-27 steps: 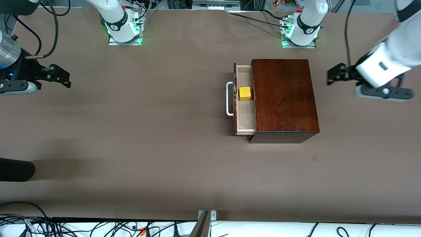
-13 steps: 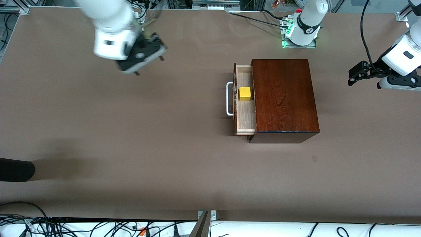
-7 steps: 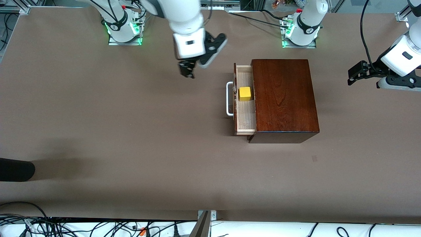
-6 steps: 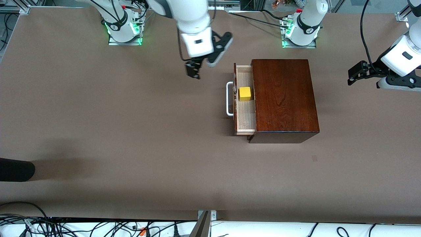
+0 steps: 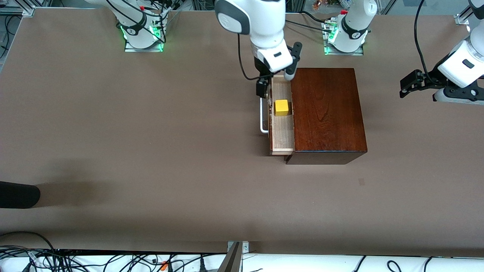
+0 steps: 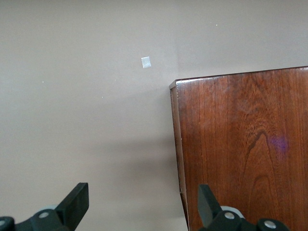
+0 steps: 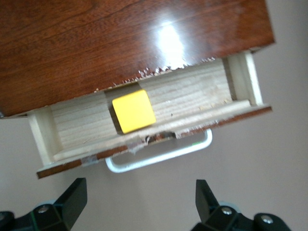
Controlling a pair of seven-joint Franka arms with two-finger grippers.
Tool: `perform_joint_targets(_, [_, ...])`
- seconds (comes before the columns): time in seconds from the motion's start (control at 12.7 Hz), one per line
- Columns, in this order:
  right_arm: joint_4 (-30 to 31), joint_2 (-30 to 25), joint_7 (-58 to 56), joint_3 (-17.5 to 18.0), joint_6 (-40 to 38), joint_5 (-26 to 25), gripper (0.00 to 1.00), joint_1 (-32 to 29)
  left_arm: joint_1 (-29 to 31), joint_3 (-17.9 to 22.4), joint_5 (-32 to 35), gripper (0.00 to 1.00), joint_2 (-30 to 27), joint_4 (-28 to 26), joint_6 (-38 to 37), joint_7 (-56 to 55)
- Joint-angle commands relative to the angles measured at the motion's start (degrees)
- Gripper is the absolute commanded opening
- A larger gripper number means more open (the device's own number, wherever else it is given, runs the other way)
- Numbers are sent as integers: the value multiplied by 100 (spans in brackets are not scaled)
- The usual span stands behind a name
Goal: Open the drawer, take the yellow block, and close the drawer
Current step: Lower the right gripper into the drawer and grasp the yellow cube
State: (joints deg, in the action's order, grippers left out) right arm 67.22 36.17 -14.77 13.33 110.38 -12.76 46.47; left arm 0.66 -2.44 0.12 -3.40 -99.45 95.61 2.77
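The dark reddish-brown wooden box [image 5: 327,113] stands toward the left arm's end of the table. Its drawer [image 5: 283,130] is pulled partly open, white handle [image 5: 263,113] facing the right arm's end. The yellow block [image 5: 281,107] sits in the pale interior. My right gripper [image 5: 264,85] is open and empty, over the drawer's end farther from the front camera, by the handle. The right wrist view shows the block [image 7: 134,111], the handle [image 7: 159,156] and the open gripper [image 7: 139,202]. My left gripper [image 5: 406,85] waits open beside the box [image 6: 240,144], empty [image 6: 142,207].
A black rounded object [image 5: 19,194] lies at the table edge at the right arm's end. A small grey patch [image 5: 362,181] marks the table nearer the front camera than the box. Cables run along the table's near edge.
My right arm has swung from the right arm's end of the table to over the open drawer's handle. The left arm drew back a little, then stayed still. Drawer and block have not moved.
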Motion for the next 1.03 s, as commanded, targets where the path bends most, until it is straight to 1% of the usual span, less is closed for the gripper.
perform_joint_targets(0.0, [-385,399,-464,-58,80,-113,100,108,-13,7,128,100,6,92,-113,118])
perform_joint_targets(0.16, [-385,487,-675,-58,203,-148,100,195,-13,7,128,100,6,92,-122,136])
perform_joint_targets(0.32, [-385,592,-694,-76,325,-332,100,292,-13,7,128,100,6,92,-122,136])
perform_joint_targets(0.79, [-394,962,-676,-93,774,-420,100,354,-31,-2,128,100,-3,92,-192,101])
perform_joint_targets(0.95, [-394,1085,-676,-172,941,-438,100,398,-48,-10,128,100,-12,101,-201,75])
